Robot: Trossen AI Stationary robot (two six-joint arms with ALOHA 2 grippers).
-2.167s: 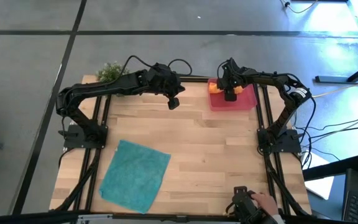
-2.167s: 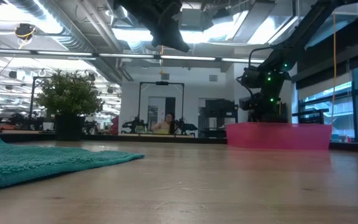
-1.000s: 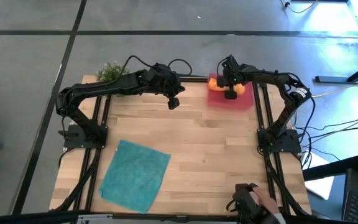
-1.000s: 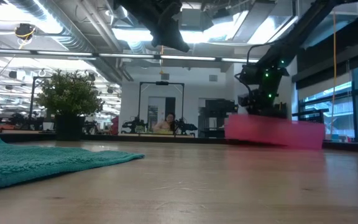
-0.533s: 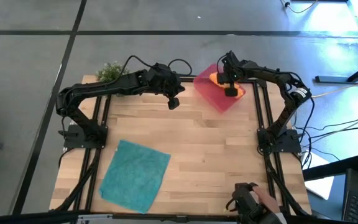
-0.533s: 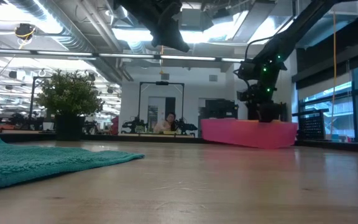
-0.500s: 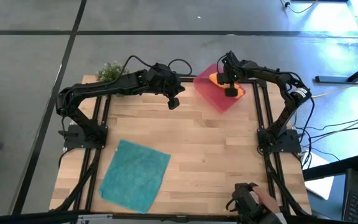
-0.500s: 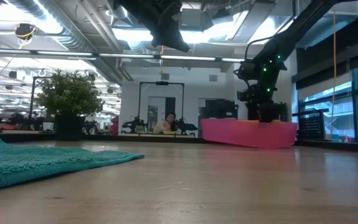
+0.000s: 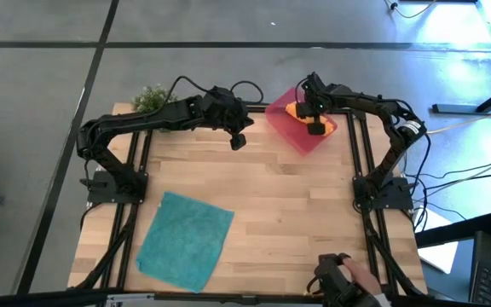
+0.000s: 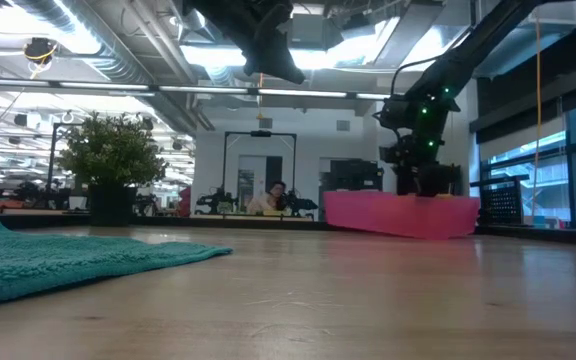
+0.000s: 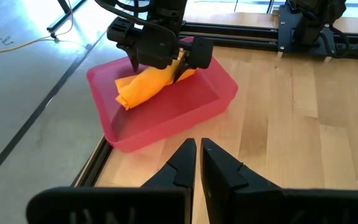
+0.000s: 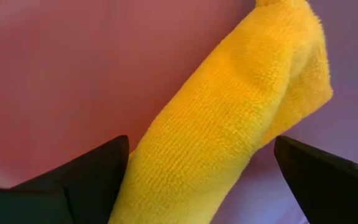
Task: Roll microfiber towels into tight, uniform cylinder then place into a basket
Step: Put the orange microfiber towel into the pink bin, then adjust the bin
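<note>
Towels number two: an orange towel (image 9: pixel 297 108) rolled into a loose cylinder, lying in the one pink basket (image 9: pixel 290 128) at the high view's upper right, and a teal towel (image 9: pixel 186 240) spread flat at lower left. Right gripper (image 9: pixel 314 118) — fingers wide apart — straddles the orange roll; left gripper (image 9: pixel 238 141), closed and empty, hangs upper centre.
</note>
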